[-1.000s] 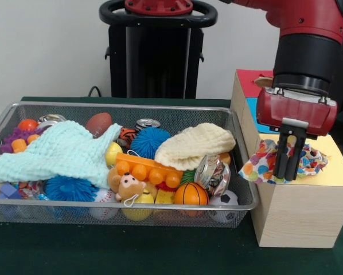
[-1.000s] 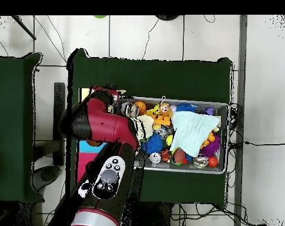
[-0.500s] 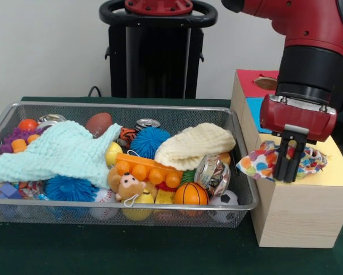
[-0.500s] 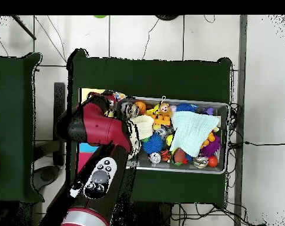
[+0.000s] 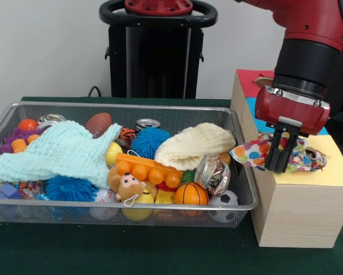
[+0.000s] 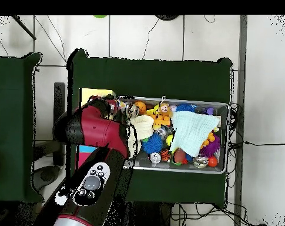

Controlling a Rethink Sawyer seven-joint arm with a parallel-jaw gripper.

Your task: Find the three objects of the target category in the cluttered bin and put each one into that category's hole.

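My gripper (image 5: 279, 161) hangs over the pale wooden box (image 5: 300, 212) to the right of the wire mesh bin (image 5: 131, 105). Its dark fingers stand close together, shut on a printed cloth (image 5: 249, 153) with red, blue, yellow and green patches. The cloth lies bunched across the box's yellow surround (image 5: 335, 169), with one end sticking out over the bin's right rim. The hole itself is partly hidden under the cloth. No other printed cloth shows in the bin. In the overhead view the red arm (image 6: 100, 129) covers the boxes and the gripper.
The bin holds a large mint knitted cloth (image 5: 57, 152), a cream knitted cloth (image 5: 194, 146), balls, cans and toys. Behind the yellow top are the blue surround (image 5: 253, 109) and the red surround (image 5: 254, 80). The black pedestal (image 5: 157, 51) stands behind the bin.
The gripper has shifted left, toward the bin. The printed cloth came with it, and its left end now sits higher, over the bin's rim.
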